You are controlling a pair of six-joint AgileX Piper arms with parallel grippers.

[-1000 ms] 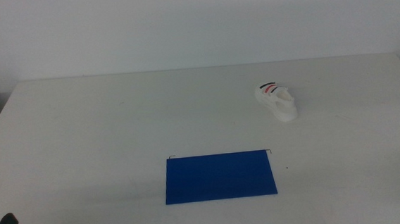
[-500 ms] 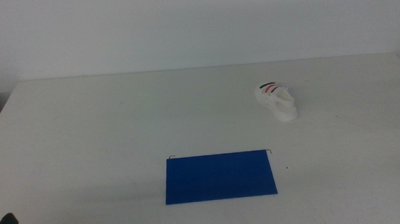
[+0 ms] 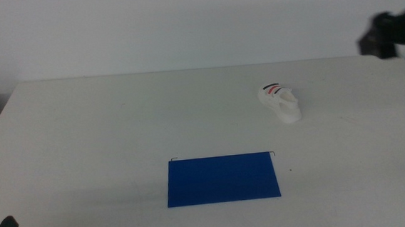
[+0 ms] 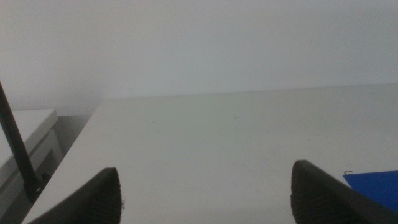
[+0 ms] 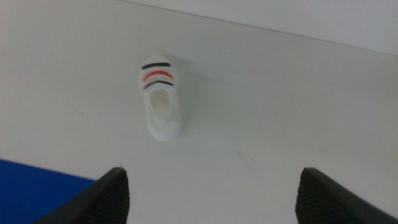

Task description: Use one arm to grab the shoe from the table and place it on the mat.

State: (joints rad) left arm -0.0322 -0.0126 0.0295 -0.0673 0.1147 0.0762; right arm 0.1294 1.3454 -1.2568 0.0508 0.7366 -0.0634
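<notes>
Hovering my right gripper [image 5: 208, 193] with jaws spread wide and empty, I see the shoe [image 5: 160, 99] ahead of them, slightly off-centre, on the table [image 5: 280, 112], well apart from the mat [image 3: 223, 178]. It looks light and rigid; I'd pinch across its narrow sides. My left gripper [image 4: 205, 193] waits, jaws apart.

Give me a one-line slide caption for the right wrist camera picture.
Open right hand hovers above the white table, its camera looking at the strapped white shoe, with a corner of the blue mat nearby.
</notes>
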